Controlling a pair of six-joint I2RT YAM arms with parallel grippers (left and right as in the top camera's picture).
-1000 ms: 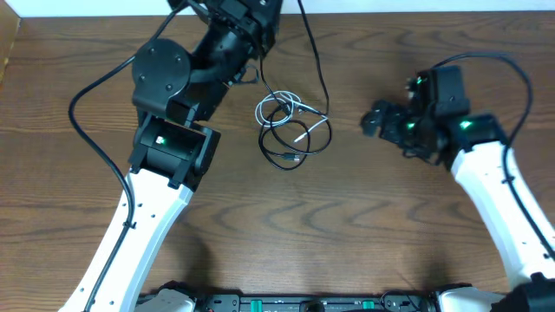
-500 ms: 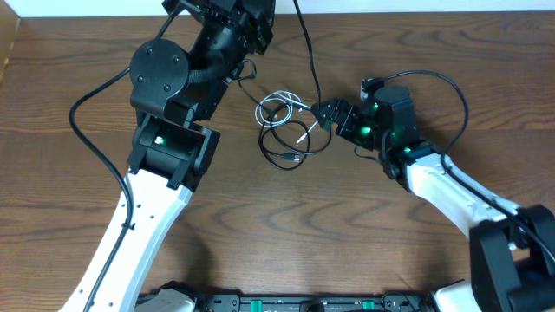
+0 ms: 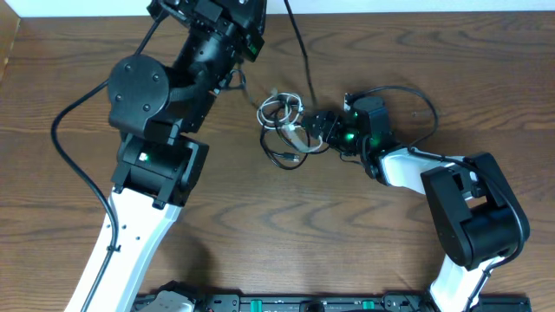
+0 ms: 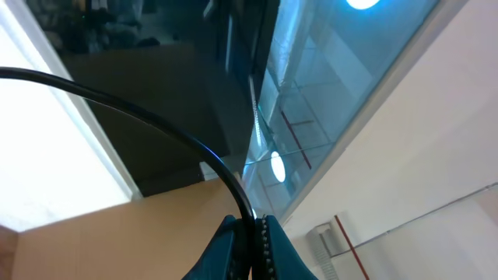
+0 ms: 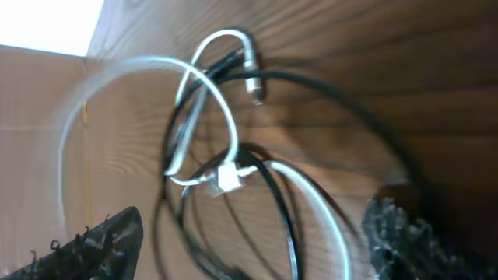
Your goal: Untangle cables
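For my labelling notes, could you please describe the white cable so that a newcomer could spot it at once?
On the brown wooden table, find the small tangle near the middle, right at the open right end effector. The white cable is its one pale cord; the black cables coiled with it are dark.
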